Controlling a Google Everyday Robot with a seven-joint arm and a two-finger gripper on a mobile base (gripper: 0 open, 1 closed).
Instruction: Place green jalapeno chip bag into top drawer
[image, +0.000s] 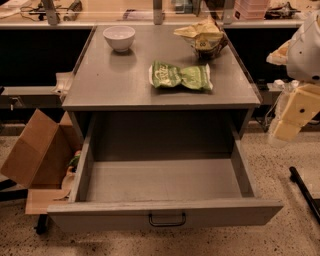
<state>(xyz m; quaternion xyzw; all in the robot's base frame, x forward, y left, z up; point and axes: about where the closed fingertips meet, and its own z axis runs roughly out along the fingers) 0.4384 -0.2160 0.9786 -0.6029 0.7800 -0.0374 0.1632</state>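
A: Where is the gripper found?

B: The gripper (286, 129) is seen at the right edge of the scene, just beside the right side of the grey cabinet (115, 75). It is held above the floor and above the level of the cabinet top.

A: How is the arm posed?

B: A white rounded segment of the arm (306, 47) is seen at the upper right. Pale yellow links are hung from it, slanted down and to the left, so that the gripper is pointed towards the near left.

A: Is anything held?

B: The gripper is fully opened, and nothing is gripped.

A: And the green jalapeno chip bag?

B: The green jalapeno chip bag (181, 76) is laid flat on the cabinet top, right of centre and towards the near edge, well apart from the gripper.

A: What else is set there?

B: A white bowl (119, 37) is placed at the far left of the top, and a yellow-tan snack bag (202, 37) at the far right.

A: The drawer?

B: The top drawer (125, 212) is pulled fully out towards the near side. A dark handle (167, 219) is fixed at the centre of its front. A cardboard box (35, 150) is tipped on the floor to its left.
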